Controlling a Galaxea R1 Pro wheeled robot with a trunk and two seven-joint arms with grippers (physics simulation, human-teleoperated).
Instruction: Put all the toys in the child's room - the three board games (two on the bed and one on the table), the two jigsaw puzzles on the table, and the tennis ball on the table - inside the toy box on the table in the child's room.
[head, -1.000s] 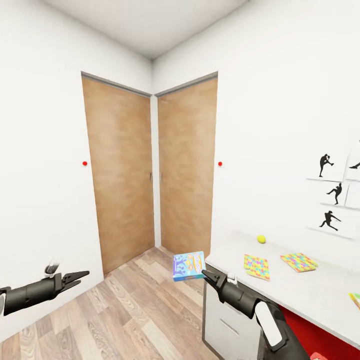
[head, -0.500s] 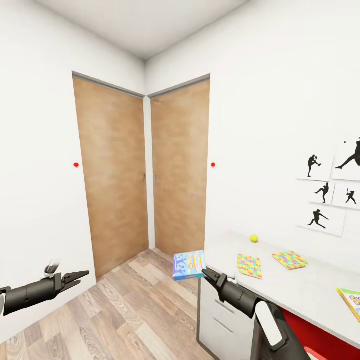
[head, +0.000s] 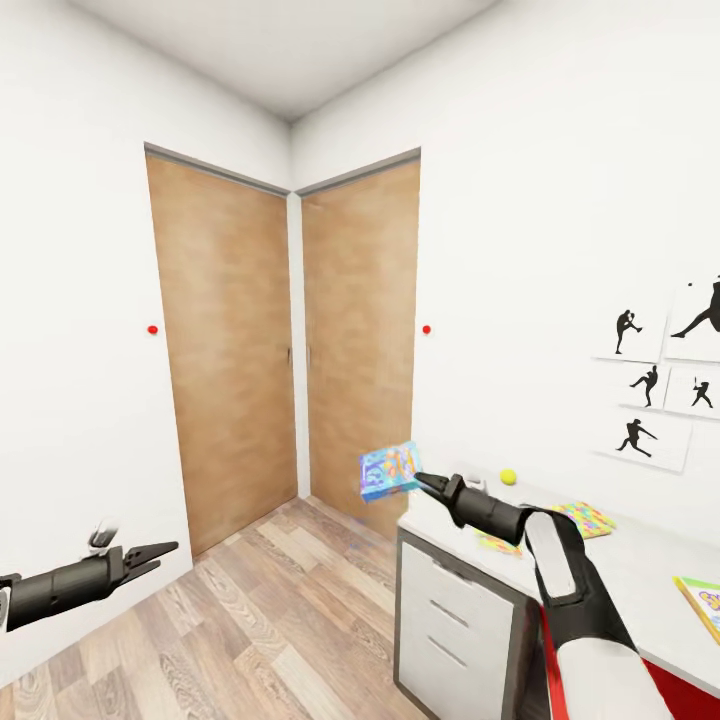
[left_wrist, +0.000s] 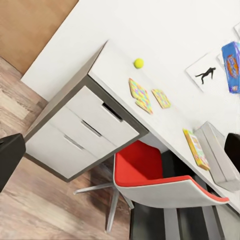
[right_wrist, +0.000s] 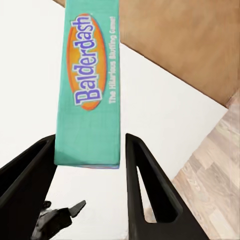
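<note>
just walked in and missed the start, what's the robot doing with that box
The right hand holds a small blue Balderdash game box in the air off the end of the white desk. The tennis ball, two jigsaw puzzles and the grey toy box sit on the desk. The left hand is empty, low by the wall.

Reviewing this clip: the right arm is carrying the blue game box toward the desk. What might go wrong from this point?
The right gripper pinches the blue game box by one end only, so it may swing or slip out before reaching the toy box. Its path over the table also passes the jigsaw puzzles and tennis ball; a low sweep may knock the ball rolling off.
</note>
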